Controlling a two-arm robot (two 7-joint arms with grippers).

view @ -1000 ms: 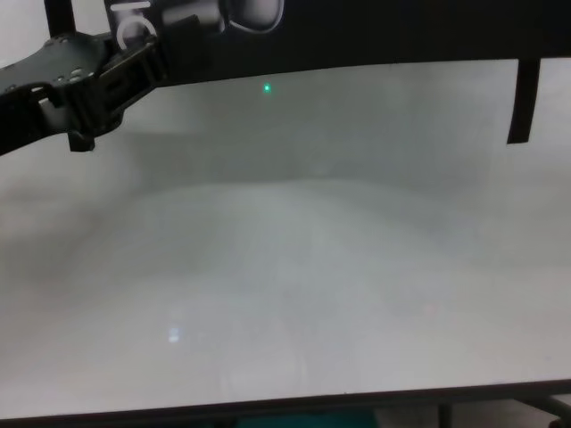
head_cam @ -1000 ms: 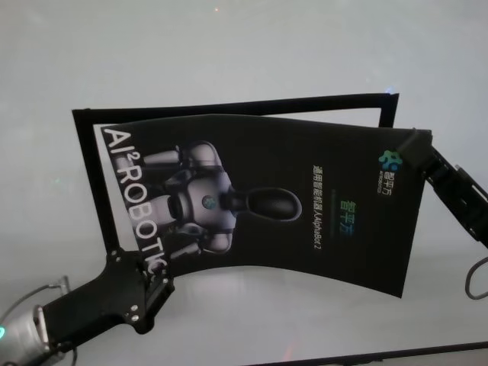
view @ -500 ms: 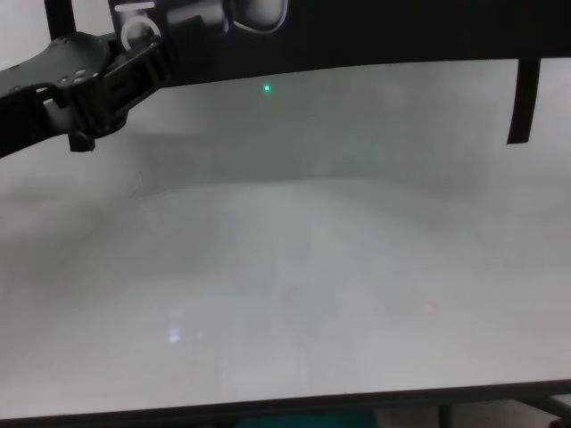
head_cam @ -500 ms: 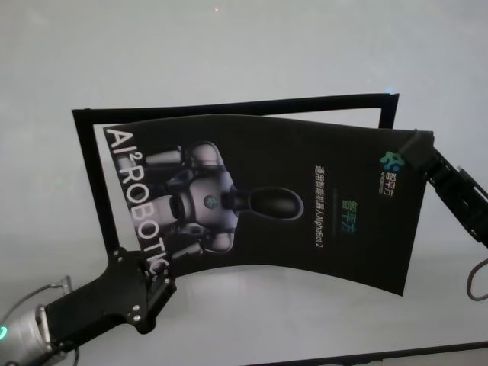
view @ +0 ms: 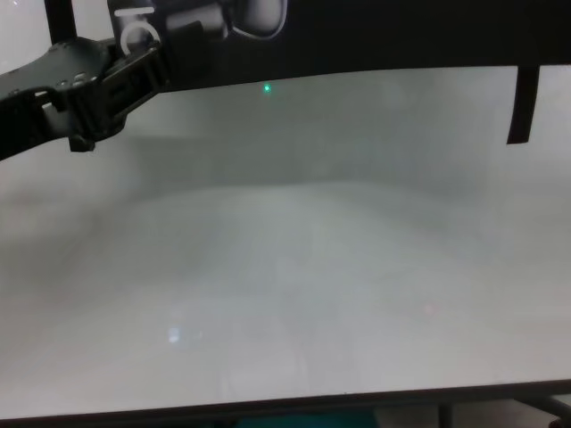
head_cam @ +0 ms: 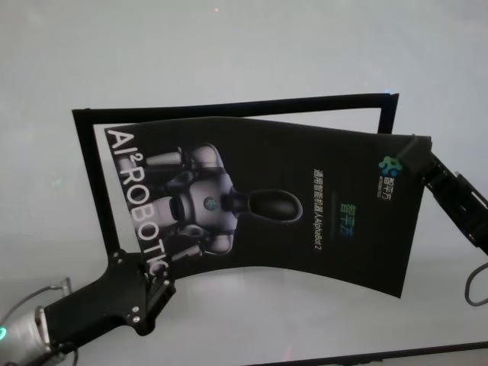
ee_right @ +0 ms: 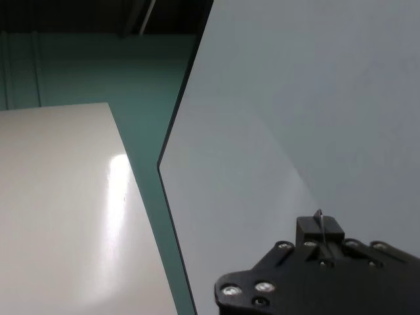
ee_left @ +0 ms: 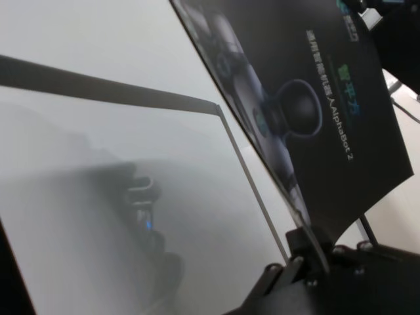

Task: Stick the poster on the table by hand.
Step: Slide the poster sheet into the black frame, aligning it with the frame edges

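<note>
A wide pale counter [head_cam: 229, 53] fills the scene, and over its middle the poster [head_cam: 267, 202] hangs bowed above a taped black outline [head_cam: 236, 108], carried by the left gripper [head_cam: 158, 284] with its fingers pinched on the near-left corner and the right gripper [head_cam: 415, 155] with its fingers nipping the far-right corner. I judge this the carrying and lining-up step; next the sheet must come down square inside the outline and be pressed flat. The left wrist view alone shows clear air between sheet and counter, while the chest view catches only the poster's lower edge.
</note>
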